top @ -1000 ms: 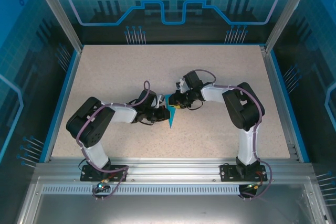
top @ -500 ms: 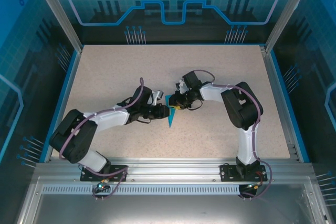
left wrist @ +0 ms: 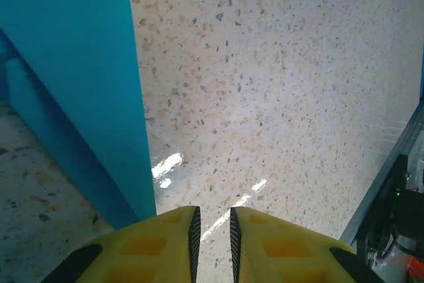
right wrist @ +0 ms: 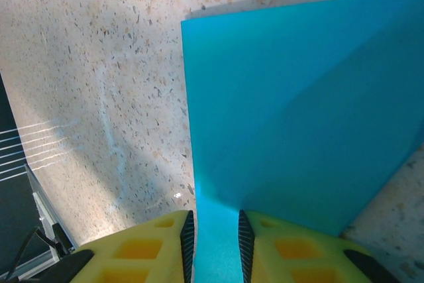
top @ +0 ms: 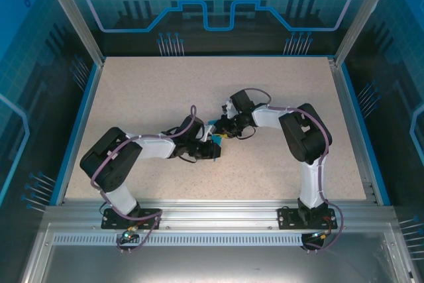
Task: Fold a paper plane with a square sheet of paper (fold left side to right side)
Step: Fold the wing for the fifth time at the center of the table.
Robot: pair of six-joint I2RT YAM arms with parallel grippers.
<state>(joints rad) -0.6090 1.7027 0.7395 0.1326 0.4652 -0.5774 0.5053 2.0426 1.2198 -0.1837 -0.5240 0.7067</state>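
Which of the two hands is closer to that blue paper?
The right hand: the blue paper runs down between its fingers, which stand apart over it. The left hand sits just beside the paper's edge, its narrow gap showing only table.

Bright cyan-blue square sheet of paper, plain and unmarked, already folded into a smaller shape with straight edges and a diagonal crease across its face. Lies near the middle of the speckled bench, mostly hidden from overhead with just a small sliver of blue showing. Seen close from the right wrist as a broad flat panel with one sharp square corner and an edge running down between the yellow fingers; from the left wrist as a tall blue flap with a straight vertical edge, raised off the bench along that side.
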